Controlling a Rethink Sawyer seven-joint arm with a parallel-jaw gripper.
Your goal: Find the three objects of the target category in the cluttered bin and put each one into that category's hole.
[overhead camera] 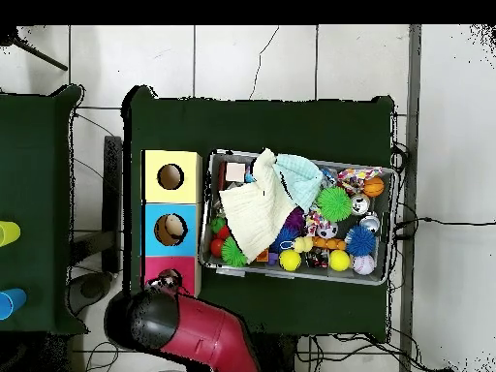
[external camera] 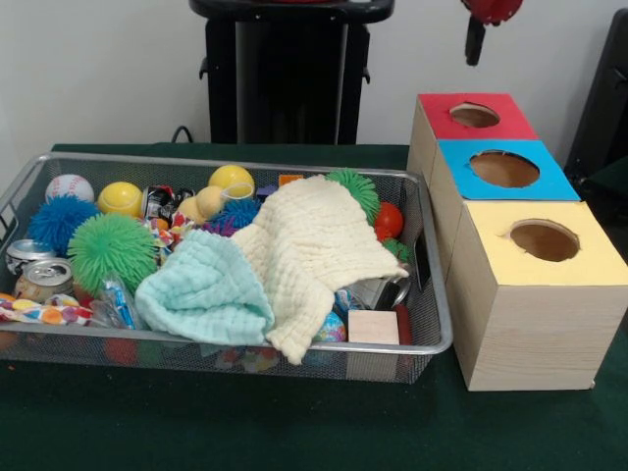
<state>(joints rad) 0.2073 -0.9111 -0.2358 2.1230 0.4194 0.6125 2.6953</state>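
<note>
Claw (external camera: 476,44) hangs at the front view's top right, above the red box (external camera: 475,118); whether it is released or clenched cannot be told. Only the overhead view shows the red arm (overhead camera: 194,329) reaching from lower left. Toys fill the wire bin (external camera: 432,294) at left, partly under two cloths (external camera: 314,245).

**Red and black arm**

The arm (overhead camera: 199,334) has a glossy red shell, broad and rounded, ending in a black domed joint cap (overhead camera: 145,318). In the front view a red rounded housing (external camera: 491,10) carries a slim black tool (external camera: 475,41).
</note>
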